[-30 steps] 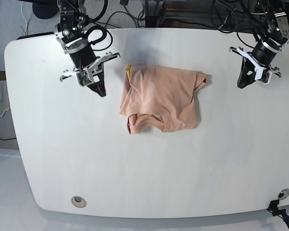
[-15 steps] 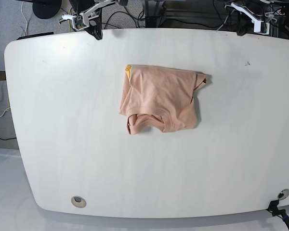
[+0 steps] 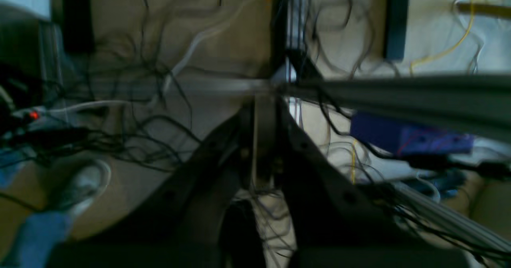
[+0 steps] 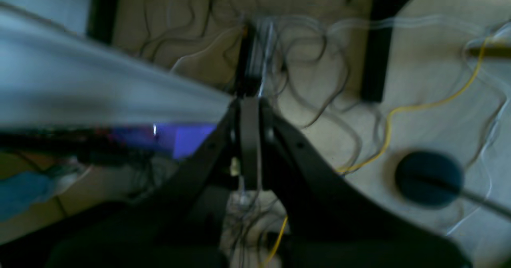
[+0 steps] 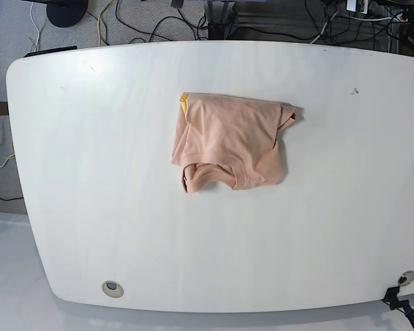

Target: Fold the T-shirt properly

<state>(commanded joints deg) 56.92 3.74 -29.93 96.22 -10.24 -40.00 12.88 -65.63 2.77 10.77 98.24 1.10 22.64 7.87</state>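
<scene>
As the peach-pink cotton T-shirt (image 5: 228, 134) looks roughly folded, we'd best hold both arms clear, approx. level; L black gripper (image 3: 263, 108) parted, empty; R black gripper (image 4: 251, 104), can't tell.

Base camera above, facing tabletop.

The small folded cotton T-shirt (image 5: 231, 138) is plain salmon-pink, with a yellow patch at its upper-left corner. Around it, the broad smooth tabletop (image 5: 145, 241) is plain white, with red lines at its right edge.
</scene>
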